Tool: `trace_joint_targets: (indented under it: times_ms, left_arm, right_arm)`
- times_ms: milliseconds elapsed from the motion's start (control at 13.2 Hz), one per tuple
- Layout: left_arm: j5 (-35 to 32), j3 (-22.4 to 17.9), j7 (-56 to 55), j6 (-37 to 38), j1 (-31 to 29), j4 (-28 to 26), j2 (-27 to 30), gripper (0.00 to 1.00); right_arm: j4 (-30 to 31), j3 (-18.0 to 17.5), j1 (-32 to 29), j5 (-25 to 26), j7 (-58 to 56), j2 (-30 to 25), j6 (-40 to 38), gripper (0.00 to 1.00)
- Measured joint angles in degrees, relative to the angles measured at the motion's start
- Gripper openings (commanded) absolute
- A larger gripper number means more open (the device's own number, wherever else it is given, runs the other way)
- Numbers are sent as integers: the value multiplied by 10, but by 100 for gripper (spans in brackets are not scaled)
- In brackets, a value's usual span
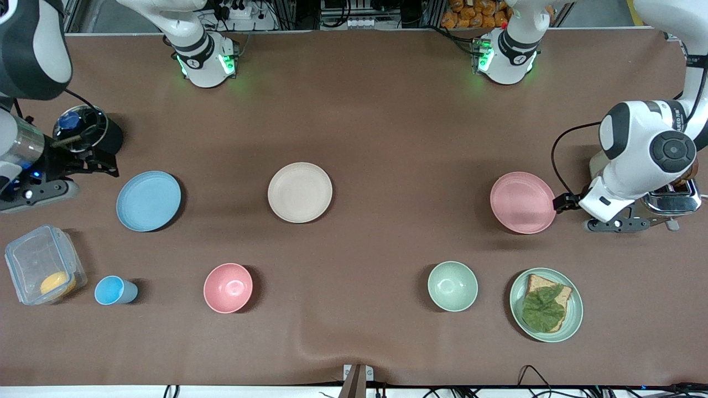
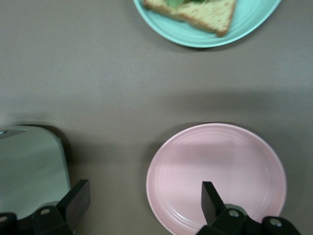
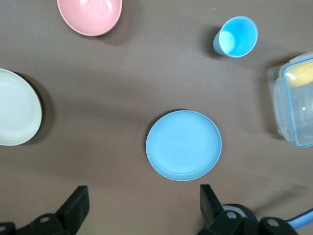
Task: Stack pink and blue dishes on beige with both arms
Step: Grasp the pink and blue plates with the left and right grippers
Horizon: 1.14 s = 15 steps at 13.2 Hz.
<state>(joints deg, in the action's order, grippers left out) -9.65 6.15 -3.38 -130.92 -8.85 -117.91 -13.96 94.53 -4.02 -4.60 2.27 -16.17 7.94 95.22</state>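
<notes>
We can read no clear brand or label on the dishes; small lettering on the left arm's wrist housing is too small to make out.

At the right arm's end of the tabletop [image 1: 387, 110], the right gripper [image 1: 97, 163] hangs over the brown cloth beside the blue plate [image 1: 148, 200]. In the right wrist view its fingers [image 3: 76, 208] stand wide apart, holding nothing and touching nothing, with the blue plate [image 3: 183, 145] lying flat between and ahead of them. A clear lidded box [image 1: 44, 272] with something yellow inside and a small blue cup [image 1: 113, 291] sit nearer the front camera than this plate, and a pink bowl [image 1: 228, 287] lies farther along.

The beige plate [image 1: 300, 192] rests bare at the middle of the tabletop, well apart from both coloured plates.

Toward the left arm's end we see a green bowl [image 1: 452, 286], then the pink plate [image 1: 522, 202], flat on the cloth. The left gripper [image 1: 564, 202] is well above that plate's rim. In the left wrist view its fingers [image 2: 211, 200] are spread wide, one over the pink plate [image 2: 217, 176], the other over bare cloth beside a shiny toaster [image 2: 29, 166]. Neither finger touches the plate. A green plate [image 1: 546, 304] with toast and a leaf lies nearer the front camera.
</notes>
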Motion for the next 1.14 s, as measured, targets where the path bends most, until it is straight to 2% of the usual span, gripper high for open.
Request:
trace_joint_targets:
  times_ms: [455,607,834,910,1137]
  left_arm:
    - [5,0,0,-1,-15,-15,-26,100]
    - [7,1,3,-2,-25,-15,-41,100]
    - [33,1,12,-4,-35,-16,-64,95]
    - [40,1,12,-4,-35,-16,-72,94]
    - [49,1,12,-7,-36,-16,-94,86]
  right_arm:
    - [99,-1,7,0,37,50,122,100]
    - [156,-1,29,16,82,57,194,100]
    - [228,-1,42,46,156,89,315,100]
    - [243,-1,44,63,182,105,345,100]
    - [259,-1,64,173,288,136,363,100]
